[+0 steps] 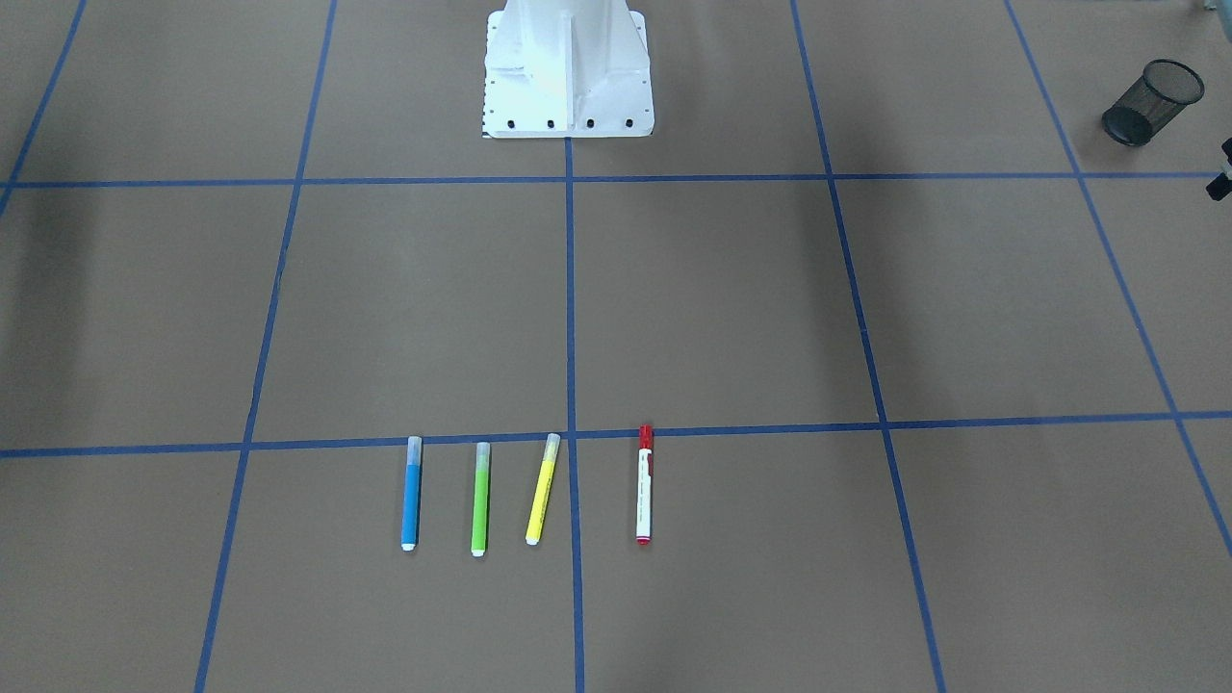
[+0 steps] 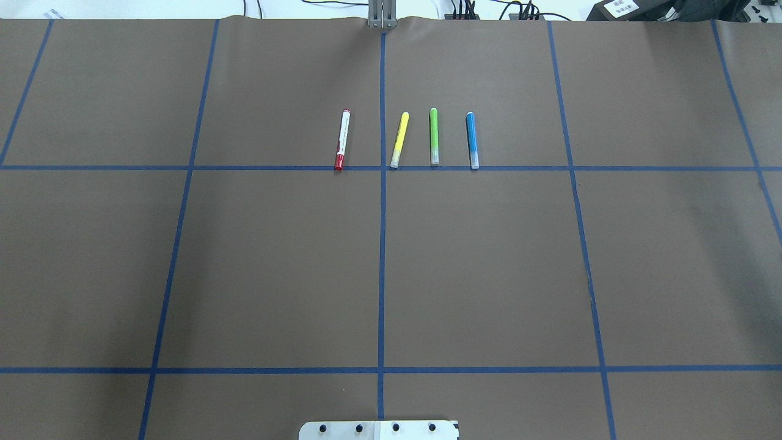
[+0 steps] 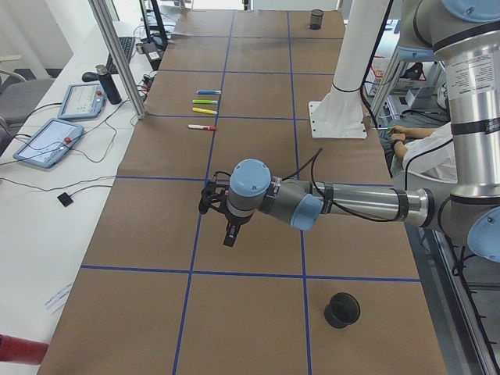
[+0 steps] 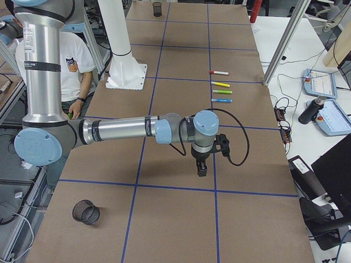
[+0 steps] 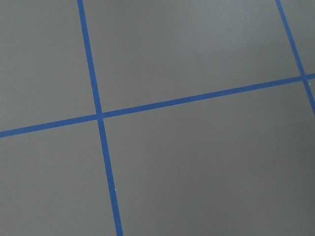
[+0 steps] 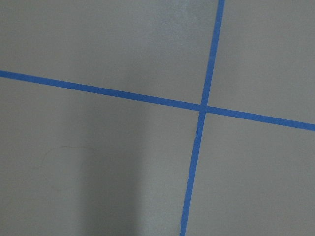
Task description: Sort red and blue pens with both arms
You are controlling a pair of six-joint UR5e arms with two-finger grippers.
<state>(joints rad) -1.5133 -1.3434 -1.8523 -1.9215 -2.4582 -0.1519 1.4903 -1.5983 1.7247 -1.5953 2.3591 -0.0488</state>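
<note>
Several pens lie in a row on the brown table. The red-capped white marker lies at one end of the row and the blue highlighter at the other. Both are far from the arms. My left gripper shows only in the exterior left view, hanging above the table at that end; it is open. My right gripper shows only in the exterior right view, also above bare table, open. Both wrist views hold only brown paper and blue tape lines.
A yellow highlighter and a green highlighter lie between the two pens. A black mesh cup stands near the left arm and another mesh cup near the right arm. The white robot base stands mid-table. A person sits behind it.
</note>
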